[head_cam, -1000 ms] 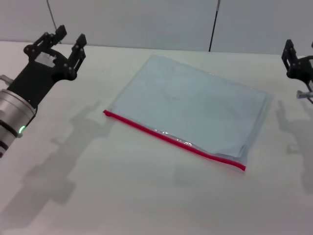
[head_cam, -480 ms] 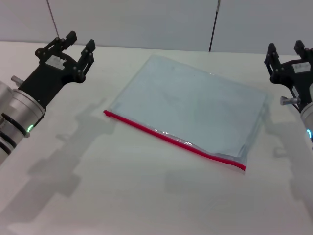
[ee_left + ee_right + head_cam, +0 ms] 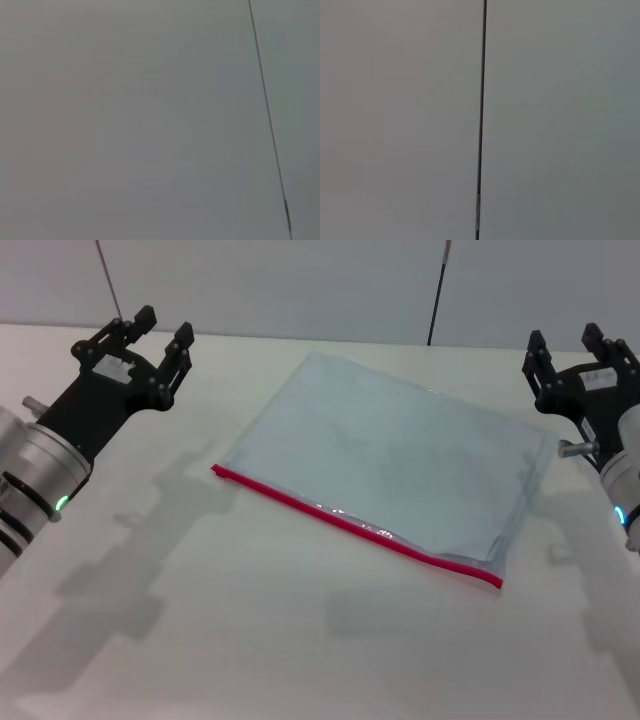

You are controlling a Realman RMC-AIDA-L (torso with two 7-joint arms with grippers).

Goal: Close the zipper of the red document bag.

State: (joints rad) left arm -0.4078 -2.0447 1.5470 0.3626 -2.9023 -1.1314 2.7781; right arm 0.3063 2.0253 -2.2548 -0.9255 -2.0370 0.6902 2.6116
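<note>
Red trim marks the zipper [image 3: 355, 525], a strip running along the near long edge of the document bag [image 3: 390, 465], which lies flat mid-desk and skewed, that edge slanting from the left end down toward the right front. Both arms hover off the desk [image 3: 250, 640]. The left pincer [image 3: 150, 335] hangs beyond the bag's left end, the right pincer [image 3: 568, 355] by its far right corner; each is spread open, holding nothing. I'd judge the left one nearer the zipper's left end.
</note>
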